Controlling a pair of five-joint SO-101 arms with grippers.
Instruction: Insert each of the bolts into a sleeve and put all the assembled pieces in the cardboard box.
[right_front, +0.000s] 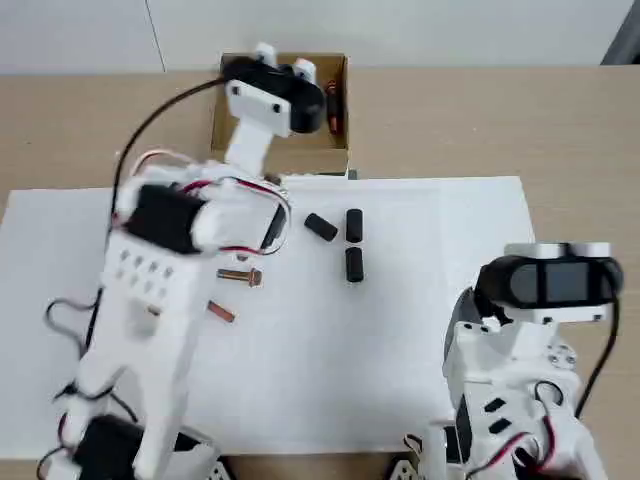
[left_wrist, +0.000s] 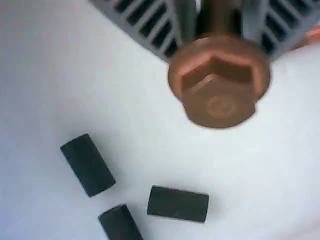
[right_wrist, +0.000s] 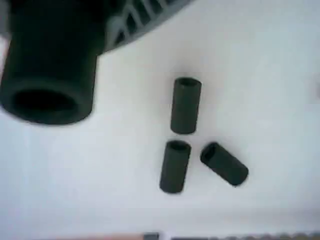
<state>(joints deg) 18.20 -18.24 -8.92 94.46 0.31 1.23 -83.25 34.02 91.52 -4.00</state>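
Copper bolt (left_wrist: 218, 80) is closest to lens in left wrist view, upper right of frame: hex head toward camera, shank clamped betw. ribbed grey jaws of left tool (left_wrist: 212, 17). Held sleeve (right_wrist: 50, 65), upper left of right wrist view, is pinched in right tool (right_wrist: 107, 27), open bore facing camera. In high view, three loose sleeves (right_front: 353, 264) lie close together at upper middle of white sheet (right_front: 420, 350) on bench (right_front: 560, 120); two loose bolts (right_front: 240, 276) lower left of them. Cardboard box (right_front: 300, 160) at top centre, just past sheet edge; dark item (right_front: 333, 105) w/ reddish end by its right wall, poss. an assembled pc, can't confirm.

Risks, as judged:
1. Misalignment at mating: both parts held in air, no fixture; small angular error betw. shank and bore would jam or push sleeve askew.
2. Grip is on shank itself; free length for entry is hidden. If short, bolt seats only partway and pc may separate en route to box.
3. Round sleeve could twist or slip under end load; a drop lands among loose sleeves and scatters them.
4. Loose bolts can roll if an arm brushes them.
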